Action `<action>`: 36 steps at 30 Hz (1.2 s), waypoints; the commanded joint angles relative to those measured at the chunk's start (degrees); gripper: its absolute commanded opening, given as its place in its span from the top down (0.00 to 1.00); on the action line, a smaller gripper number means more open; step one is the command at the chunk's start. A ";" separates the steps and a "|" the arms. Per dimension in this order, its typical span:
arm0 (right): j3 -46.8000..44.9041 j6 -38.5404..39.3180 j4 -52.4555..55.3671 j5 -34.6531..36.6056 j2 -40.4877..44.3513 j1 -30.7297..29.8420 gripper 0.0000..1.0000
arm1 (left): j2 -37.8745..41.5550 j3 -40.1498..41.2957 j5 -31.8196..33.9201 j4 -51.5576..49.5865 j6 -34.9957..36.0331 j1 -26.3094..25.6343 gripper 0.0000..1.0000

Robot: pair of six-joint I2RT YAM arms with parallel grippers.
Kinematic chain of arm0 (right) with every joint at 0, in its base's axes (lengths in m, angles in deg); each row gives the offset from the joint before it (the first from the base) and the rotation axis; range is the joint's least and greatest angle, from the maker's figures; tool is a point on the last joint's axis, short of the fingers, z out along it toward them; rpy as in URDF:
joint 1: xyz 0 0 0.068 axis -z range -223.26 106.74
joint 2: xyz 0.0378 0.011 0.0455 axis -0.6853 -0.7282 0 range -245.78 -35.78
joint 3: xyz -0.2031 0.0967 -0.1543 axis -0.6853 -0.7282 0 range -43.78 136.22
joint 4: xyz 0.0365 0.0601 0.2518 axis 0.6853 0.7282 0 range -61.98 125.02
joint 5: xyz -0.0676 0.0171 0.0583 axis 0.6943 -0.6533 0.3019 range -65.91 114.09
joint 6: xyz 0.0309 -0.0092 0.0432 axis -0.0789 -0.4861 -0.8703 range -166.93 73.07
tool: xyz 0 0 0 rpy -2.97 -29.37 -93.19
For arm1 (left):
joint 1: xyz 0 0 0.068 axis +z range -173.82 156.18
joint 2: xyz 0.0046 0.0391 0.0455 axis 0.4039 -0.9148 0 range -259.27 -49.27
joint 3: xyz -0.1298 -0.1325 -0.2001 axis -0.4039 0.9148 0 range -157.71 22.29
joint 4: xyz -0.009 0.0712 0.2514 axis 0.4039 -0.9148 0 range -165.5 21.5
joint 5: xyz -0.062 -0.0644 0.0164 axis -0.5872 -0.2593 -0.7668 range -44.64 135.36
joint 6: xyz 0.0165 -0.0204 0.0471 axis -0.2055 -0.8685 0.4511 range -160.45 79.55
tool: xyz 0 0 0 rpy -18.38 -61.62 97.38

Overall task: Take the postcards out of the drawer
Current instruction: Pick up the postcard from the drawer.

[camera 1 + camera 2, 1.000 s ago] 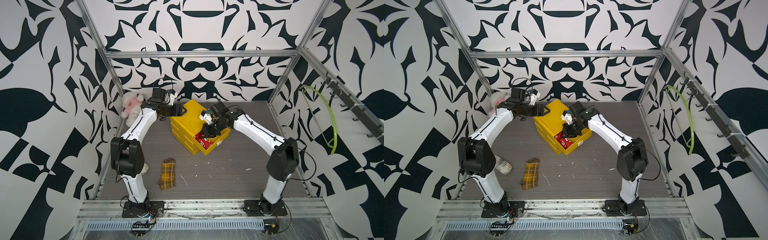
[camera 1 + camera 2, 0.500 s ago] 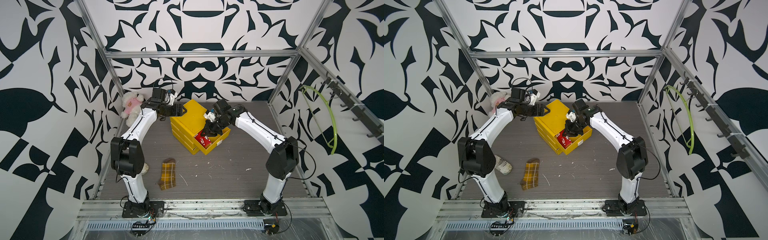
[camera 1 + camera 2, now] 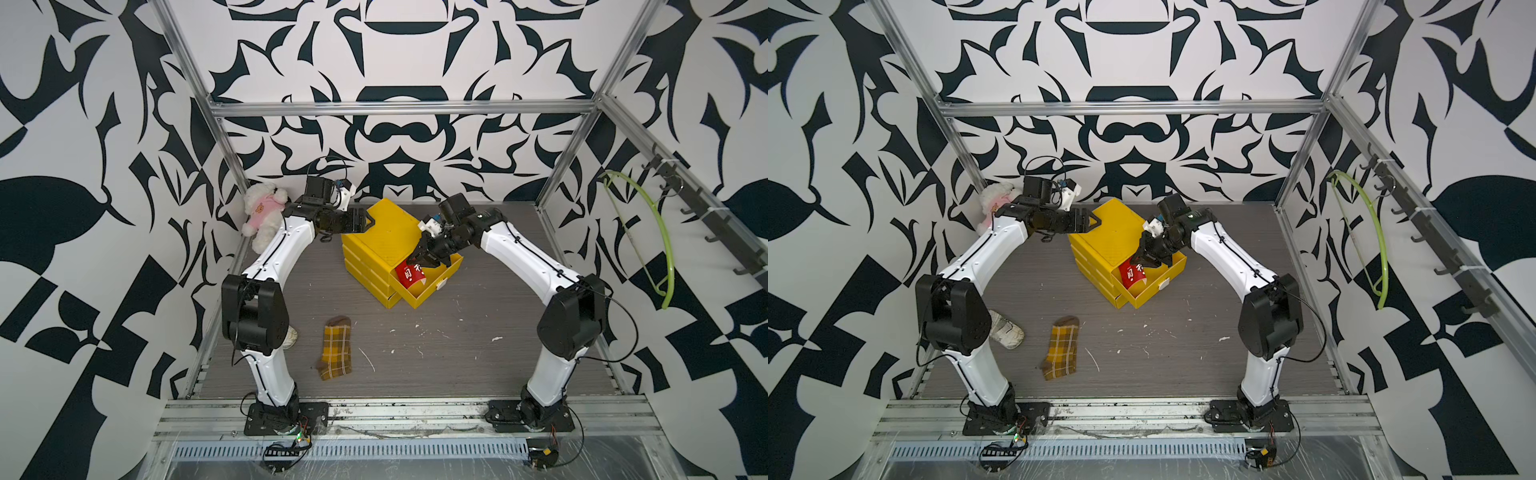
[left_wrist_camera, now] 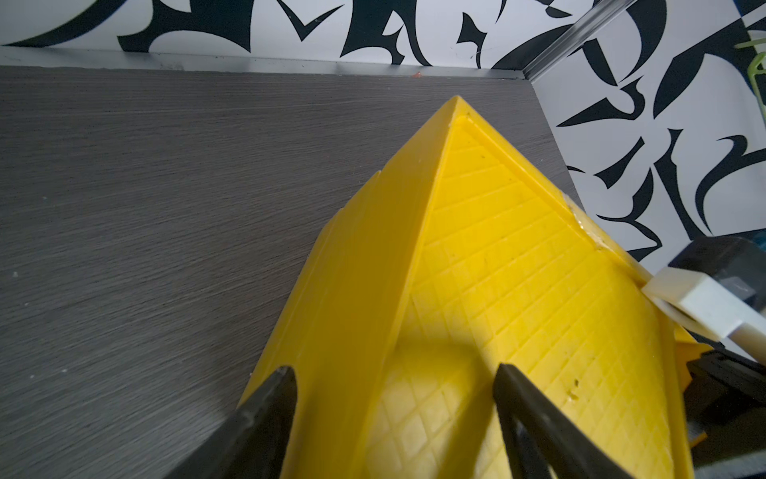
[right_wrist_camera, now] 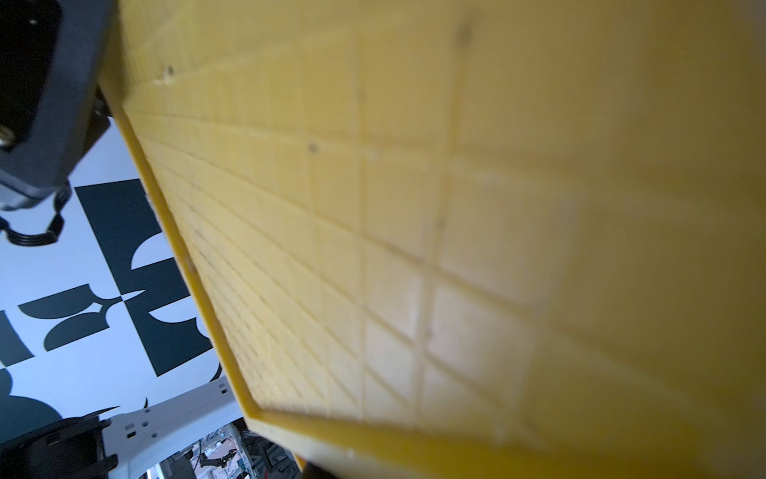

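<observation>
A yellow drawer cabinet stands mid-table with its top drawer pulled out. My right gripper hangs over the open drawer, shut on the upper edge of the red postcards. They stand tilted, their lower end still inside the drawer. The right wrist view shows mostly the cabinet's gridded top, blurred, with no fingers. My left gripper is open astride the cabinet's rear left corner, one finger beside the wall and one over the top.
A yellow-brown plaid sock lies on the table in front of the cabinet. A white shoe sits by the left arm's base. A plush toy leans in the back left corner. A green hanger hangs on the right wall.
My right gripper has risen and drawn back a little, tipping the red postcards up out of the drawer. The left arm has not moved.
</observation>
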 commanded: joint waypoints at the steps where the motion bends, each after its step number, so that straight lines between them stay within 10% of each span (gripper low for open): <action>1: -1.59 -9.11 -0.98 0.62 -0.03 2.08 0.85 | -0.79 2.89 2.99 -7.47 1.02 -0.19 0.20; 36: -5.15 -7.31 3.34 1.96 12.16 6.31 0.89 | -0.66 1.82 3.48 -8.48 1.09 -0.19 0.20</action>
